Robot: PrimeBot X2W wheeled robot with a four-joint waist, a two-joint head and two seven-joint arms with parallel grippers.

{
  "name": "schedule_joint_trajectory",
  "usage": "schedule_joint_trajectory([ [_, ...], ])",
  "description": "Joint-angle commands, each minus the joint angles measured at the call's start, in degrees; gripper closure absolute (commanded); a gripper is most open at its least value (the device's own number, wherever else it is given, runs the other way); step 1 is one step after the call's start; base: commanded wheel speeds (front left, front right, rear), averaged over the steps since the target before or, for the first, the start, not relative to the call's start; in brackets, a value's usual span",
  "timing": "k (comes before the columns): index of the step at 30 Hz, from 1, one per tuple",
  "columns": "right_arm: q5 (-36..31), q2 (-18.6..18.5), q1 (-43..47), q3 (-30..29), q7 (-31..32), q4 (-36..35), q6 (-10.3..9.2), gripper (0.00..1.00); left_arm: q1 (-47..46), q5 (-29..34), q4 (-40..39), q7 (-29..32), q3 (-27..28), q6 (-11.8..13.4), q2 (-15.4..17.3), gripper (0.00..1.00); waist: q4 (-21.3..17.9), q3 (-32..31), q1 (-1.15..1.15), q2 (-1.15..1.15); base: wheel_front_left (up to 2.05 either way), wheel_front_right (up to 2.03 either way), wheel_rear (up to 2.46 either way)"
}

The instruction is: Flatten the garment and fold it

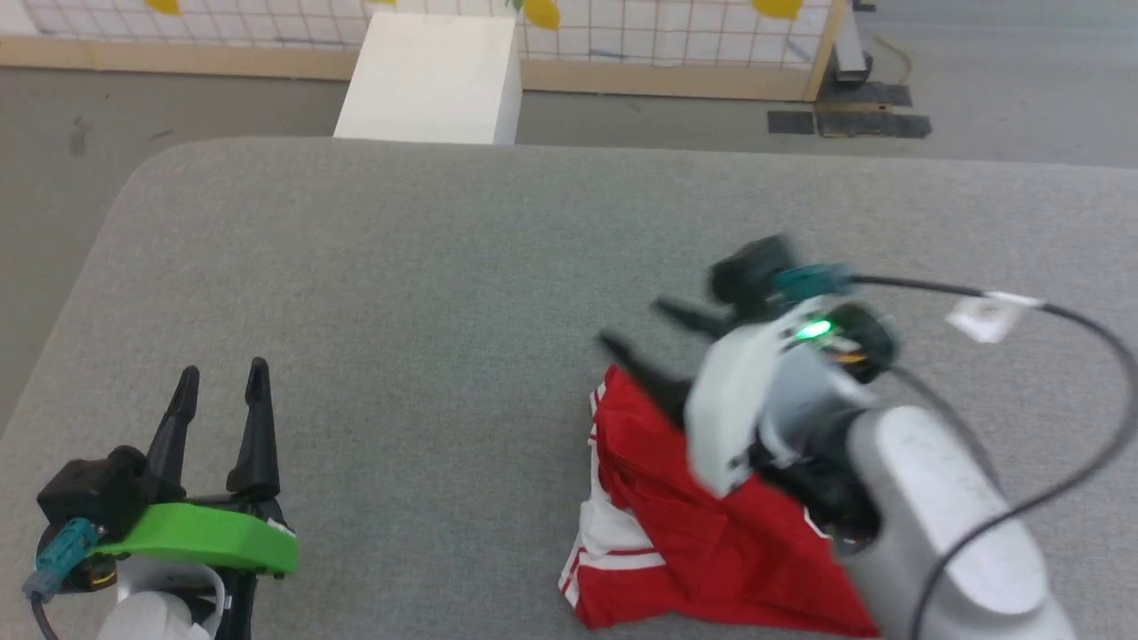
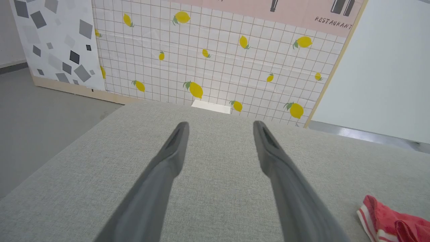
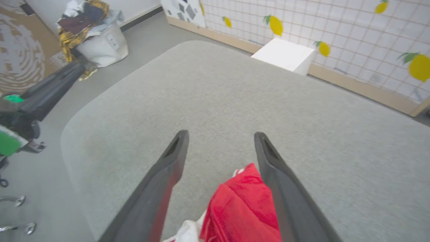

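Where it lies bunched on the grey padded table, the garment presents as a crumpled heap rather than a flat sheet. Its body is red cloth, creased into several overlapping folds. A white sleeve panel shows at the heap's left side, edged with red-and-white striped trim. No lettering can be read in the folds.

Position: the heap sits on the near right part of the table, close to the near edge, with bare grey fabric to its left and beyond it.

The right gripper is over the far end of the heap, fingers pointing away and to the left. Its two dark fingers are spread wide and clamp nothing. In the right wrist view, the red cloth lies in the gap at the base of the fingers, close against the right-hand one, while the tips reach past it over bare table. Contact between cloth and finger cannot be confirmed – the head view is blurred at this spot.

The left gripper is at the near left, well apart from the garment, fingers likewise spread and empty. Its wrist view shows the striped hem at the lower right corner.
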Motion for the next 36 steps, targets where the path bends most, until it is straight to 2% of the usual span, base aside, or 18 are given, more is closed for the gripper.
schedule_joint_trajectory([
  [1, -2.4, -0.8, 1.4, -2.6, -1.3, -1.2, -0.08, 0.0, 0.7, 0.7, -0.5, 0.0, 0.0, 0.7, 0.4, 0.0, -1.5, -1.3, 0.0, 0.0, 0.0, 0.0, 0.0],
  [9, -12.5, -0.6, 12.3, -18.5, -0.7, -7.7, -0.08, 0.0, 0.7, 4.0, -2.5, -0.6, 0.4, 2.6, -0.5, 0.0, -3.6, -1.1, 0.0, 0.0, 0.0, 0.0, 0.0],
  [13, -16.3, -0.4, 17.9, -22.3, 2.7, -8.5, -0.08, 0.0, 0.6, 5.3, -2.9, -0.7, 0.7, 2.6, -1.4, 0.0, -3.9, -0.2, 0.0, 0.0, 0.0, 0.0, 0.0],
  [18, -18.5, 0.1, 22.3, -24.1, 8.2, -7.5, -0.08, 0.0, 0.4, 6.3, -3.9, -0.8, 1.7, 1.9, -2.5, 0.0, -3.6, 1.2, 0.0, 0.0, 0.0, 0.0, 0.0],
  [24, -20.3, 0.5, 23.6, -23.3, 12.9, -4.6, -0.08, 0.0, 0.1, 6.8, -3.9, -0.8, 3.0, 0.8, -3.6, 0.0, -2.8, 2.7, 0.0, 0.0, 0.0, 0.0, 0.0],
  [33, -20.2, 0.5, 23.0, -21.6, 13.7, 1.8, -0.08, 0.0, -0.6, 7.3, -3.0, -0.8, 3.8, -0.7, -4.5, 0.0, -1.4, 3.4, 0.0, 0.0, 0.0, 0.0, 0.0],
  [34, -20.0, 0.2, 22.9, -21.5, 13.6, 2.3, -0.08, 0.66, -0.6, 7.4, -2.9, -0.8, 3.8, -0.8, -4.6, 0.0, -1.3, 3.4, 0.0, 0.0, 0.0, 0.0, 0.0],
  [35, -19.7, -0.2, 22.7, -21.3, 13.6, 2.8, -0.08, 1.0, -0.7, 7.5, -2.7, -0.8, 3.9, -1.0, -4.6, 0.0, -1.3, 3.3, 0.0, 0.0, 0.0, 0.0, 0.0],
  [36, -19.4, -0.5, 22.5, -21.2, 13.6, 3.1, -0.08, 1.0, -0.7, 7.5, -2.6, -0.8, 3.9, -1.1, -4.7, 0.0, -1.2, 3.2, 0.0, 0.0, 0.0, 0.0, 0.0],
])
